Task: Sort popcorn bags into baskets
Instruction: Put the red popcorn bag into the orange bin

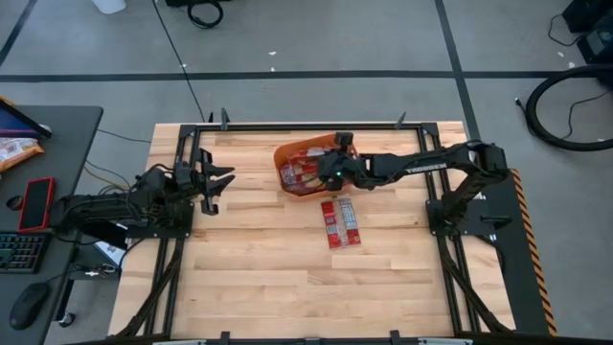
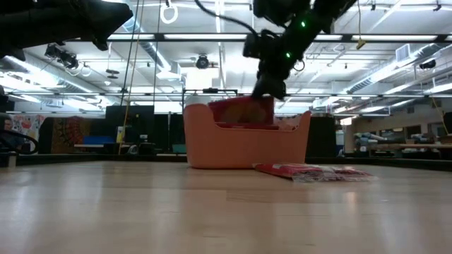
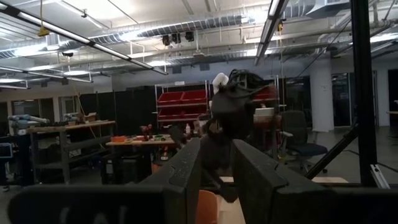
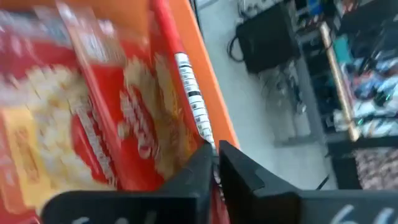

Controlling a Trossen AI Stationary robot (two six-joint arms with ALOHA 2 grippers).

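The orange basket (image 1: 287,153) stands at the far middle of the table and holds several red popcorn bags (image 1: 299,174). My right gripper (image 1: 332,171) reaches over the basket's right part and is shut on one red bag (image 2: 244,111), which stands up above the basket's rim (image 2: 240,144). One more popcorn bag lies flat on the wood just near of the basket. My left gripper (image 1: 215,182) waits open at the table's left side with nothing between its fingers. My right gripper pinches the bag's edge, along its white barcode strip (image 4: 208,146), between its two fingers. The fingers slant downward from the table's right side. The bag stands nearly upright with its lower part inside the basket (image 4: 199,56), among the other bags.
Bare wood lies toward the near edge (image 1: 287,287) and between the two arms. A black metal frame (image 1: 306,125) runs around the table. Off the table's left side, a desk (image 1: 57,125) carries a keyboard, a mouse and a red phone.
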